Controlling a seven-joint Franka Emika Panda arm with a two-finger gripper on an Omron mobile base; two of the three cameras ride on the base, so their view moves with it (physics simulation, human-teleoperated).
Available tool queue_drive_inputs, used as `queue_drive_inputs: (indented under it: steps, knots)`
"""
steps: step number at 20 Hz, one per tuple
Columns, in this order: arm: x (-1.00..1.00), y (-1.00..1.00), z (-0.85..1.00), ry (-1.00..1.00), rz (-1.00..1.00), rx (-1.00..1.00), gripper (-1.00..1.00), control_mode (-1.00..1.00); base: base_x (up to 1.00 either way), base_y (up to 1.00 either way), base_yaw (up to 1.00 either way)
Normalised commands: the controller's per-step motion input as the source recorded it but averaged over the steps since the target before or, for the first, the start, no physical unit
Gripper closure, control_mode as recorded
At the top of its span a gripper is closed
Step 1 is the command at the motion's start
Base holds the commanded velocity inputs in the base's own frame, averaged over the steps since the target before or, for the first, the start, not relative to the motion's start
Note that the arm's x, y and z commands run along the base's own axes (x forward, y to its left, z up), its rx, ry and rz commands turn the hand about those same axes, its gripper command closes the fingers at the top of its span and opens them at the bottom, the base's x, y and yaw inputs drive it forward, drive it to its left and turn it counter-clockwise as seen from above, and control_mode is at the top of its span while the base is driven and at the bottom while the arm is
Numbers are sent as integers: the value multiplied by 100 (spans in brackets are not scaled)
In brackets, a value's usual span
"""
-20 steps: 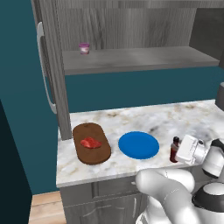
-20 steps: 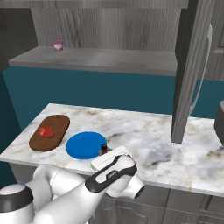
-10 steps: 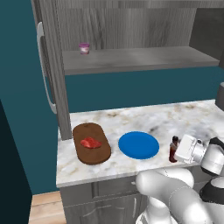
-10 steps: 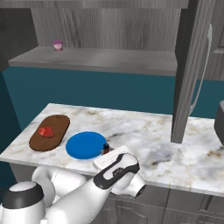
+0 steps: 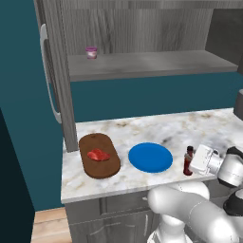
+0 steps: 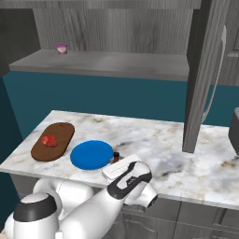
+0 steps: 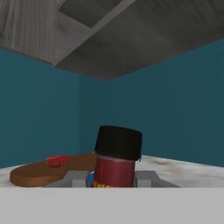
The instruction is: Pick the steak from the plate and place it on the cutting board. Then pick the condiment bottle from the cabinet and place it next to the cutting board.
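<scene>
The cabinet [image 5: 142, 66] shelf sits above my counter [image 5: 156, 128]; the plate [image 5: 150, 157] lies bare, the steak [image 5: 98, 155] on the cutting board [image 5: 98, 155]. My tool [image 5: 191, 160] is clamped on the condiment bottle [image 5: 188, 161], upright beside the plate's right. I'd judge it far from the board, so I'd carry it closer, lower it level, then release.

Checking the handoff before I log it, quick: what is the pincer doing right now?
Pincer: closed on the condiment bottle, which stands upright on the counter beside the blue plate.
</scene>
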Motion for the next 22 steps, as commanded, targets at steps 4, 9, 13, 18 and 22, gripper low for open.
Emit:
queue_drive_inputs:
  steps: [4, 9, 13, 18, 22]
  knots:
    - [0, 0, -18, 0, 0, 0, 100, -100, 0, 0, 0]
    - [0, 0, -12, 0, 0, 0, 100, -100, 0, 0, 0]
    - [0, 0, -12, 0, 0, 0, 100, -100, 0, 0, 0]
    - [0, 2, -12, -2, 0, 0, 100, -100, 0, 0, 0]
    - [0, 5, -12, -8, 0, 0, 100, -100, 0, 0, 0]
